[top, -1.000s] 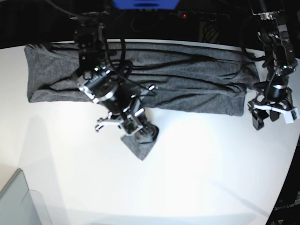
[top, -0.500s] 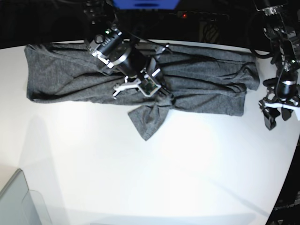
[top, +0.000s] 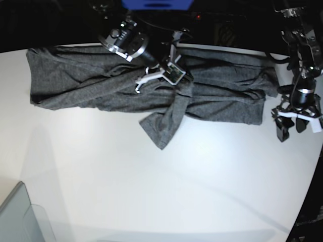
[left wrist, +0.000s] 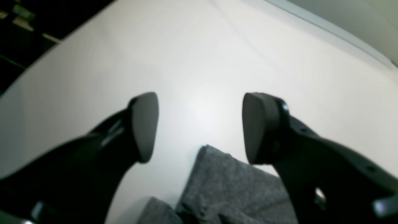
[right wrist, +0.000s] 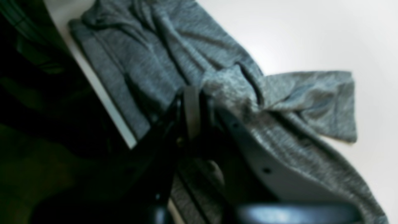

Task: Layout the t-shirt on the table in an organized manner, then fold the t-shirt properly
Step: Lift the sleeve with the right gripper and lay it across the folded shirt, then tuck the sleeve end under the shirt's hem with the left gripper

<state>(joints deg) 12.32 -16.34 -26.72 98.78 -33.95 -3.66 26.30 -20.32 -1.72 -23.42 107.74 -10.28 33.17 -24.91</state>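
Note:
The dark grey t-shirt (top: 96, 83) lies stretched along the far side of the white table (top: 166, 191), with a sleeve flap (top: 162, 128) pointing toward the front. My right gripper (top: 174, 75) is shut on a bunched fold of the shirt near its middle. In the right wrist view the shut gripper (right wrist: 196, 102) pinches the cloth (right wrist: 298, 99), which drapes away from it. My left gripper (top: 295, 121) stands open just off the shirt's right end. In the left wrist view its pads (left wrist: 144, 124) are wide apart above bare table, with a shirt corner (left wrist: 224, 186) below them.
A translucent grey bin corner (top: 20, 217) sits at the front left. The table's curved edge (top: 309, 196) runs down the right side. Behind the far edge are dark cables and a blue fixture (top: 156, 4).
My right gripper, shut on the cloth, has travelled from the front of the shirt toward the far edge, dragging the sleeve fold back with it. The left gripper has barely shifted and stays open.

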